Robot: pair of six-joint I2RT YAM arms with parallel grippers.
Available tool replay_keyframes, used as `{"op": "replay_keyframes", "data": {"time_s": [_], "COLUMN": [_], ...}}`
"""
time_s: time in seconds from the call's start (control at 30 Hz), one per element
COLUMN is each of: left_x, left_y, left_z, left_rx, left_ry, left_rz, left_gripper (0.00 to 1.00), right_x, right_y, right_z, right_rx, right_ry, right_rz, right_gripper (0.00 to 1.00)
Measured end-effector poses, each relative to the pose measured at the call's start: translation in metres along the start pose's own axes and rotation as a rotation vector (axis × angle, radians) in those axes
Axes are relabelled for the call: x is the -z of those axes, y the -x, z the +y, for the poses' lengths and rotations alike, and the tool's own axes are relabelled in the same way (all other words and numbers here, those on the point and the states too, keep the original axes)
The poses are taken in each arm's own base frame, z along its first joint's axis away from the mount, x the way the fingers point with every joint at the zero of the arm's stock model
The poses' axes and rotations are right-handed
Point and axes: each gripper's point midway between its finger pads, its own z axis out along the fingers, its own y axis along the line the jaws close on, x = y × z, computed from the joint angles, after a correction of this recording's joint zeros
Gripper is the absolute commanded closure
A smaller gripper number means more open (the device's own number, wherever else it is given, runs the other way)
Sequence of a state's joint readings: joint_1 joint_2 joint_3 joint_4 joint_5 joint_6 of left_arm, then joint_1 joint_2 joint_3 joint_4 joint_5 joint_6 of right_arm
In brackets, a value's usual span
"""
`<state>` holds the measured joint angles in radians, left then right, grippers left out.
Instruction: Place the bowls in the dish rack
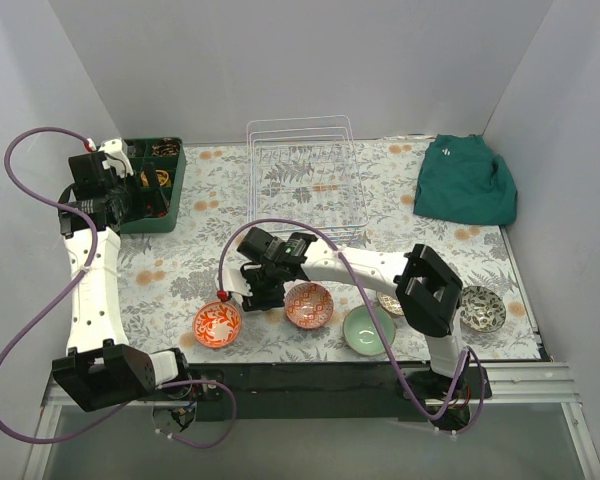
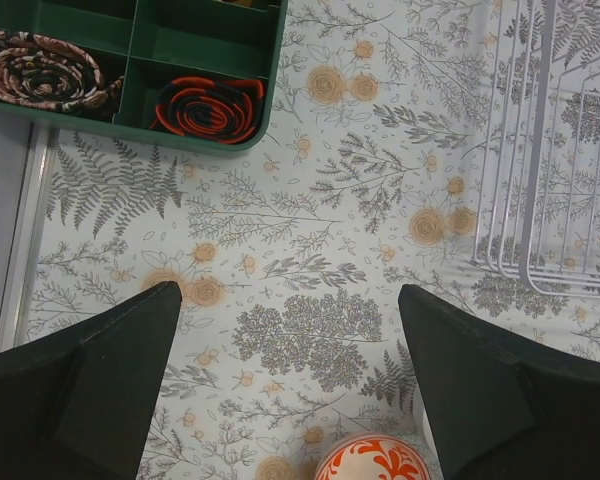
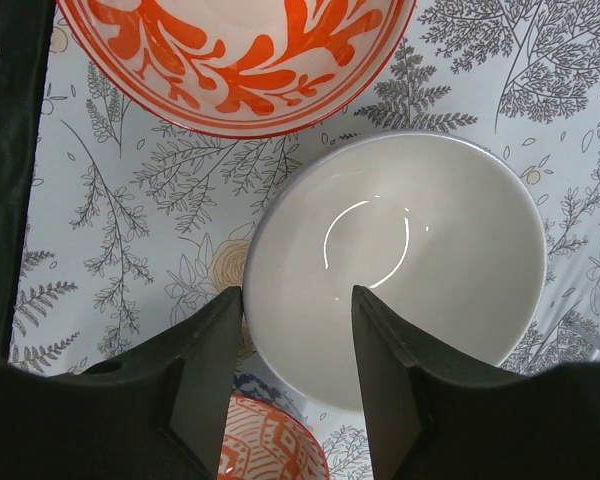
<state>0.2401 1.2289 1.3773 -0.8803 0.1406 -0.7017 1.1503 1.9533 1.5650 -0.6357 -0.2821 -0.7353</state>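
Right gripper (image 3: 298, 295) parted, nothing clamped, over white bowl (image 3: 430, 250); the arm hides it in the top view. Orange bowl (image 3: 240, 60) cut off at 12 o'clock. Left gripper (image 2: 288, 292) wide, empty.

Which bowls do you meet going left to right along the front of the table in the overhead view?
orange-red bowl → red-and-white bowl → mint green bowl → black-and-white bowl. Left out: the brown bowl and the white bowl, both largely covered by the right arm in that view.
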Motion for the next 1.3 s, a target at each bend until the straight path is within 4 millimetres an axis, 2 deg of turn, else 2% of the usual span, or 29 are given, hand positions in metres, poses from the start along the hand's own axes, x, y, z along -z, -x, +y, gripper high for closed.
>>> {"op": "replay_keyframes", "data": {"time_s": [0.27, 0.5, 0.6, 0.73, 0.83, 1.0, 1.3], "left_x": [0.000, 0.000, 0.000, 0.002, 0.006, 0.014, 0.017], "left_y": [-0.001, -0.002, -0.002, 0.000, 0.014, 0.033, 0.035], "left_z": [-0.002, -0.005, -0.005, -0.004, -0.005, -0.005, -0.003], "left_rx": [0.002, 0.007, 0.010, 0.005, -0.002, -0.010, -0.010], "left_ry": [-0.014, -0.029, -0.028, -0.023, -0.019, -0.012, 0.004], "left_rz": [0.003, 0.008, 0.006, 0.000, -0.027, -0.082, -0.086], "left_gripper": [0.09, 0.09, 0.09, 0.09, 0.09, 0.09, 0.08], "right_x": [-0.002, -0.008, -0.006, 0.002, 0.001, -0.008, -0.034], "right_y": [0.002, 0.002, 0.011, 0.034, 0.050, 0.065, 0.073], "right_z": [-0.001, 0.008, 0.013, 0.027, 0.039, 0.054, 0.060], "right_rx": [0.011, 0.028, 0.054, 0.131, 0.188, 0.280, 0.363], "right_ry": [-0.015, -0.008, -0.008, 0.009, 0.032, 0.072, 0.092], "right_rz": [0.008, 0.026, 0.013, -0.039, -0.079, -0.103, -0.100], "right_gripper": [0.46, 0.44, 0.43, 0.44, 0.45, 0.48, 0.52]}}
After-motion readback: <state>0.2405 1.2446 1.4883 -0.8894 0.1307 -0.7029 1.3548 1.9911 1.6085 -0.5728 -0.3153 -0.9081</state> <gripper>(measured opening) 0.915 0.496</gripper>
